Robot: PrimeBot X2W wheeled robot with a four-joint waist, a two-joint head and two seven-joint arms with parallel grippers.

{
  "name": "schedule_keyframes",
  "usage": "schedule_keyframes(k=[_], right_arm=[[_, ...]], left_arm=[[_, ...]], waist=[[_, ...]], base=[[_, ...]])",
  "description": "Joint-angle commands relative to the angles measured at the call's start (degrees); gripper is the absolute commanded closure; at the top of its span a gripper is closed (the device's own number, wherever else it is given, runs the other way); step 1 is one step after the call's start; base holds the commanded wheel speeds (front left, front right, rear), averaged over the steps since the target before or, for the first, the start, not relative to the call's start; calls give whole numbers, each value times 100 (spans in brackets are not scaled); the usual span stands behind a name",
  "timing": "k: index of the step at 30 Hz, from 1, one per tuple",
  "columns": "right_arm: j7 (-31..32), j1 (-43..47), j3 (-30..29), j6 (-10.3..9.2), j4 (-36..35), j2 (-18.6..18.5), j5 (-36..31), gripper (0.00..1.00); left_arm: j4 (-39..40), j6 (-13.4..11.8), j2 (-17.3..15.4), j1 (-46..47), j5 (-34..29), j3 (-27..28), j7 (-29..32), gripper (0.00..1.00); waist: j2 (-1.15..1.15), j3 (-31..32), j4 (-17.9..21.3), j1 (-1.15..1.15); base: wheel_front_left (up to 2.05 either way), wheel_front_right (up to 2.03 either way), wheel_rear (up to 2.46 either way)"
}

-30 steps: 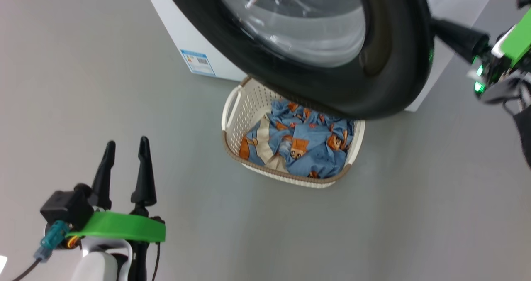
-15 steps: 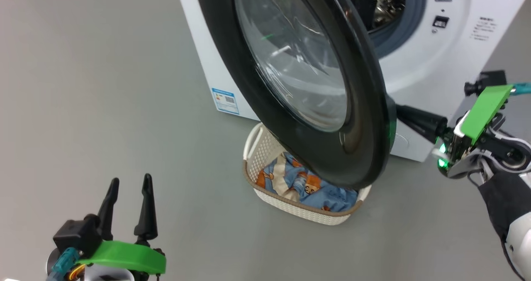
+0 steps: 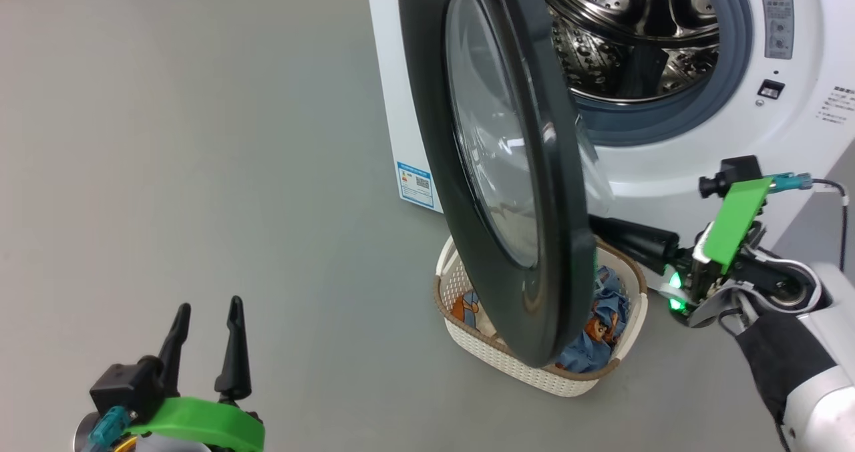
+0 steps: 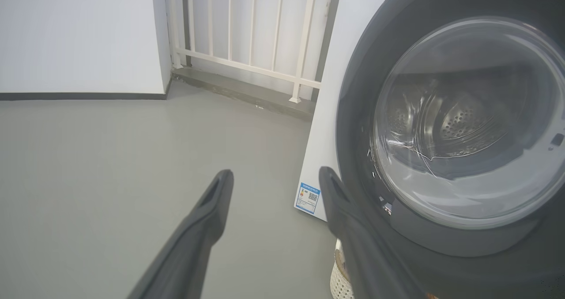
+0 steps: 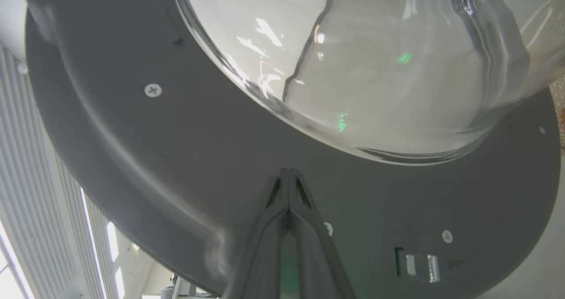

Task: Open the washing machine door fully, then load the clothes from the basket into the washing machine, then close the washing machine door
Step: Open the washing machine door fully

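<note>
The door (image 3: 507, 171) at frame centre stands only part open, the right end effector (image 5: 289, 173) pressed together against its inner face, the left end effector (image 3: 207, 312) spread at lower left, while the clothes (image 3: 604, 312) lie in the basket (image 3: 534, 372) beneath, so loading and closing remain

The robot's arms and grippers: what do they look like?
The left gripper and right gripper each have two long tapered black fingers, a green plate, a black camera and a teal cable plug. The right arm is white with a black cover.
</note>
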State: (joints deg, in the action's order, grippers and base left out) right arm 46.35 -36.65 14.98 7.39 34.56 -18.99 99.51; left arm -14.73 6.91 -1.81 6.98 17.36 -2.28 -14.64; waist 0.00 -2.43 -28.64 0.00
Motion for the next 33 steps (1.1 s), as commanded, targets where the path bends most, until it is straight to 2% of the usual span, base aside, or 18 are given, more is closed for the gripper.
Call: schedule_keyframes(k=[1, 10, 18, 22, 24, 25, 26, 33], right_arm=[[56, 36, 118, 10, -205, 107, 32, 100], [100, 116, 191, 10, -288, 267, -83, 100], [-3, 123, 118, 10, -403, 298, -194, 100], [-178, 156, -4, 10, -490, 325, -245, 60], [-209, 196, -23, 10, -569, 336, -283, 50], [-239, 213, -40, 10, -624, 340, -304, 15], [-284, 230, -63, 10, -693, 340, -335, 0], [-1322, 530, 1, 10, -1788, 157, -1348, 0]], left_arm=[[110, 21, -107, 65, -79, 208, -36, 0], [77, 34, -107, 89, -110, 261, -36, 0], [96, 18, -107, 81, -122, 294, -36, 0], [86, 24, -107, 85, -135, 293, -36, 0], [100, 26, -107, 73, -151, 283, -36, 0], [115, 27, -107, 67, -152, 275, -36, 0], [128, 27, -107, 63, -152, 270, -36, 0], [159, 30, -107, 79, -126, 263, -36, 0]], waist=[[0, 53, -64, 0], [0, 36, -68, 0], [0, 31, 143, 0], [0, 58, 326, 0], [0, 64, 448, 0], [0, 65, 515, 0], [0, 65, 584, 0], [0, 84, 1175, 0]], base=[[0, 0, 0], [0, 0, 0], [0, 0, 0], [0, 0, 0], [0, 0, 0], [0, 0, 0], [0, 0, 0], [0, 0, 0]])
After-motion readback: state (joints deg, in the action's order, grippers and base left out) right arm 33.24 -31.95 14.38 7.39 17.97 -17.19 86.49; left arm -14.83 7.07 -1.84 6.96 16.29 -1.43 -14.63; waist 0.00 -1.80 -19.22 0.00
